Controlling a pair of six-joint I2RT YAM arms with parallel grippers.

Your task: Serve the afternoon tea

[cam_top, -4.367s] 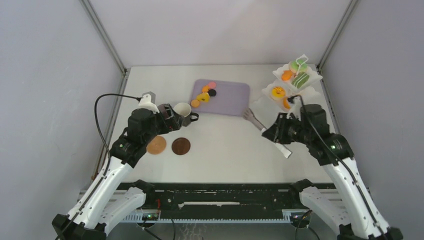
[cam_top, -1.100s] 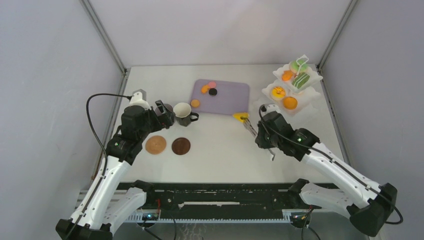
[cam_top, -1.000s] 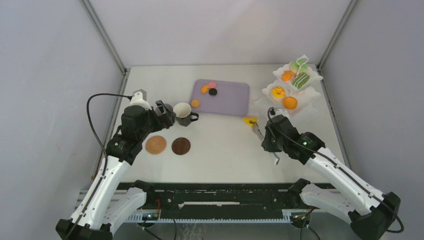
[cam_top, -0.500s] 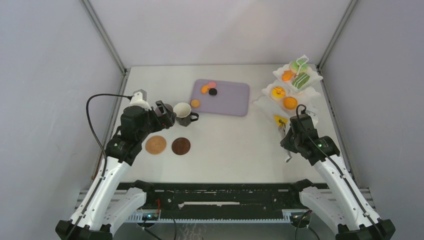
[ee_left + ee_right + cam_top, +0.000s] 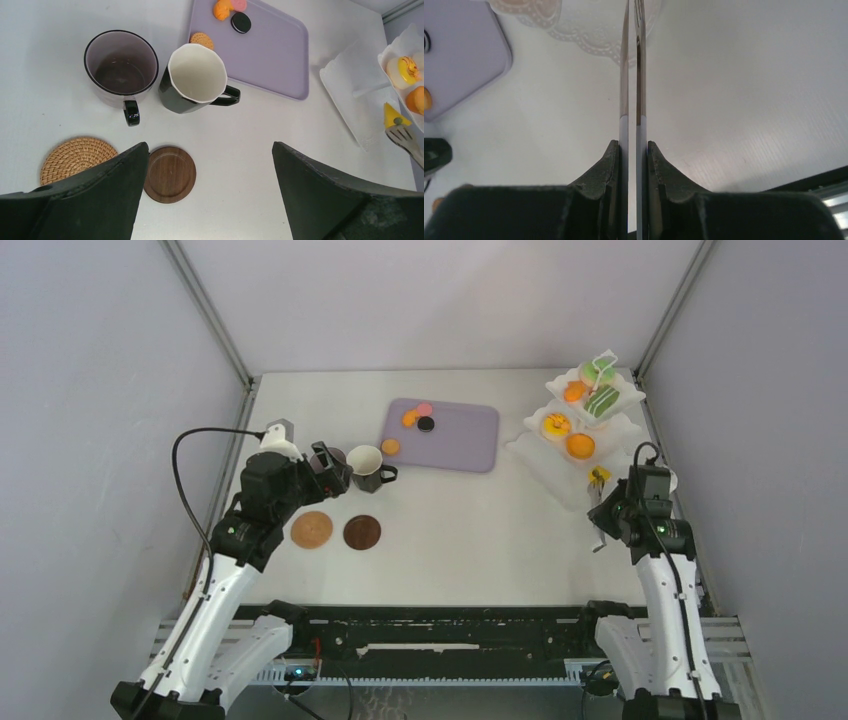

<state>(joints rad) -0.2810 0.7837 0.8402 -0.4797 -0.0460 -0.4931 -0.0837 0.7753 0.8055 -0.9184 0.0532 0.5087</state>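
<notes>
**Right claw** point(image 5: 632, 150): closed on the handle end of the long white tongs point(image 5: 632, 75), pressing the two blades almost together. In the overhead view the claw point(image 5: 606, 512) is at the bench's right edge, with the tongs pointing away from the arm bases.

**Load:** a small yellow wedge point(image 5: 598, 476) at the tong tips, over or just beside the near right corner of the three-tier stand point(image 5: 540, 452).

**Step in hand (judged):** placing the wedge on the stand's lowest tier.
- Hold the squeeze steady and the blades level.
- Carry the tips over the bare tier, clear of the orange pastries on the tier above.
- Lower until the wedge rests, and only then ease the grip.

**Left claw** point(image 5: 207, 200): jaws spread wide and holding nothing, hovering above the cup group.

**Below the left claw:**
- mauve mug point(image 5: 121, 67) and dark mug point(image 5: 195, 77), just beside each other on the bench point(image 5: 470, 530)
- woven coaster point(image 5: 75, 159) and wooden coaster point(image 5: 170, 173), nearer the arms, both bare

**Beyond:** lilac tray point(image 5: 270, 55) with a few small pastries at its far left corner.

**Not determinable:**
- The right wrist view cuts off the tong tips, so the wedge is not seen there.
- How the wedge is held, pinched or resting on one blade, is too small to judge.
- Whether the wedge hangs over the tier or just past its rim cannot be told.
- The left wrist view crops off most of the stand.
</notes>
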